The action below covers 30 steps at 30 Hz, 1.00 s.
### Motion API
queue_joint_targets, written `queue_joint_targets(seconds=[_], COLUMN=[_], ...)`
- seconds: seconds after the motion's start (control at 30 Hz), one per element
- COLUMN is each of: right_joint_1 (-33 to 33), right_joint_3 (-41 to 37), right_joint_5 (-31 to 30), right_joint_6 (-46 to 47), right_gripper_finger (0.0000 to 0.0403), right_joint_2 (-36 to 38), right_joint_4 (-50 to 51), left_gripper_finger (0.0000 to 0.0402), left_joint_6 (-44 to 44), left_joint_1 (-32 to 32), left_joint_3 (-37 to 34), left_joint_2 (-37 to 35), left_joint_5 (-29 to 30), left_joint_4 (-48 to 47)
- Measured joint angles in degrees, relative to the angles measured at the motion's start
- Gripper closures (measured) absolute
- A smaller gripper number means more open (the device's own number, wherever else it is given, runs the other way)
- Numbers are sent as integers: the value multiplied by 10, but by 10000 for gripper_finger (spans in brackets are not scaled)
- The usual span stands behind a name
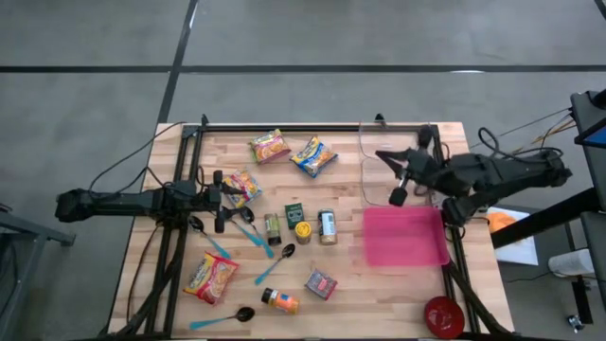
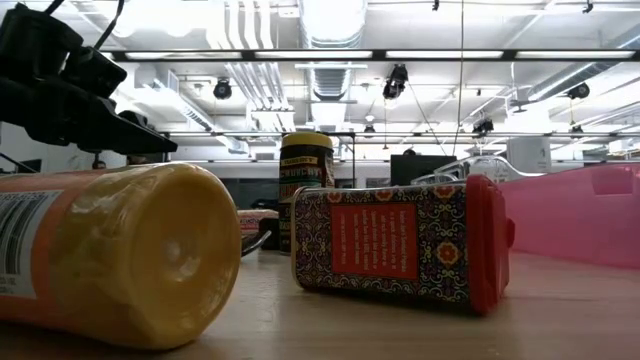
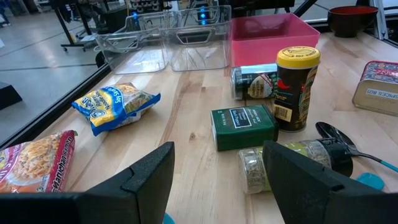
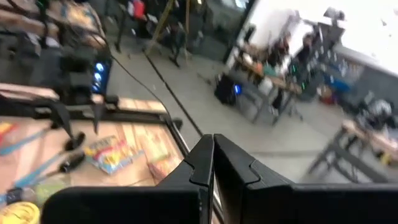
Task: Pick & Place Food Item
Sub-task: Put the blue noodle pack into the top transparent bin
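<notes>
Several food items lie on the wooden table (image 1: 379,303): noodle packets (image 1: 269,147) (image 1: 313,156) (image 1: 210,278), a green box (image 3: 244,126), a yellow-lidded jar (image 3: 296,87), a can (image 1: 328,227), a red tin (image 2: 400,245) and an orange bottle (image 2: 110,255) on its side. My left gripper (image 3: 217,152) hovers open at the table's left, beside a noodle packet (image 1: 242,185), pointing at the green box. My right gripper (image 4: 212,140) is shut on nothing, raised over the clear container (image 1: 379,175) at the far right.
A pink bin (image 1: 405,237) stands at the right, with the clear container just beyond it. A red bowl (image 1: 442,315) sits at the near right corner. Blue-handled spoons (image 1: 275,265) (image 1: 222,317) lie among the items. Bare wood shows between the can and the pink bin.
</notes>
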<state>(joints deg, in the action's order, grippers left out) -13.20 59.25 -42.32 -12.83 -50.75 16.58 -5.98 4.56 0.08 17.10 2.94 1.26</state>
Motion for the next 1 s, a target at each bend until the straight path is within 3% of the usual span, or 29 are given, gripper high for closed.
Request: queue_joint_targets(seconds=[0.33,0.63,0.83,1.0], right_joint_1=[187,279,341,371], right_joint_3=[-22,-23,1,39], right_joint_5=[253,270,395,408], right_joint_6=[45,67,80,23], right_gripper_finger=[395,395,395,395], right_joint_2=[-28,-97,-167,-230], right_joint_4=[38,34,28,36], left_gripper_finger=[158,158,158,158], left_joint_6=[0,0,1,2], left_joint_1=[0,0,0,0], left_joint_3=[0,0,0,0], left_joint_2=[0,0,0,0], left_joint_5=[0,0,0,0], left_joint_4=[0,0,0,0])
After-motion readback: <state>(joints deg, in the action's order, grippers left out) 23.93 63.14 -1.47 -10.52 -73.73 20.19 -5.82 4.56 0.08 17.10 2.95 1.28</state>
